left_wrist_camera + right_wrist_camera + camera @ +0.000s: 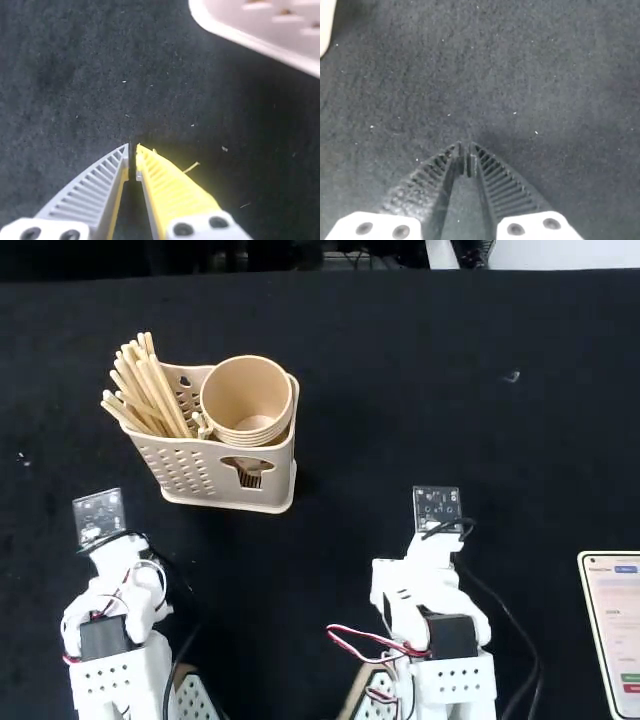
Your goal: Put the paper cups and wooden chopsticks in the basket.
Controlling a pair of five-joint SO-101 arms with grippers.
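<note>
A cream perforated basket (pixel 225 475) stands on the black table at the back left. Inside it sit stacked paper cups (pixel 247 400) and a bundle of wooden chopsticks (pixel 143 388) leaning out to the left. The left arm (pixel 110 625) is folded back near the front left edge, well short of the basket. My left gripper (pixel 132 148) is shut over bare cloth with nothing between its fingers, and the basket's edge (pixel 260 30) shows beyond it. The right arm (pixel 430 610) rests at the front centre. My right gripper (pixel 465 148) is shut and empty above the cloth.
A phone or tablet with a lit screen (pixel 612 630) lies at the front right edge. Cables trail from both arm bases. The black cloth (pixel 450 390) stretches open to the right of the basket and behind the arms.
</note>
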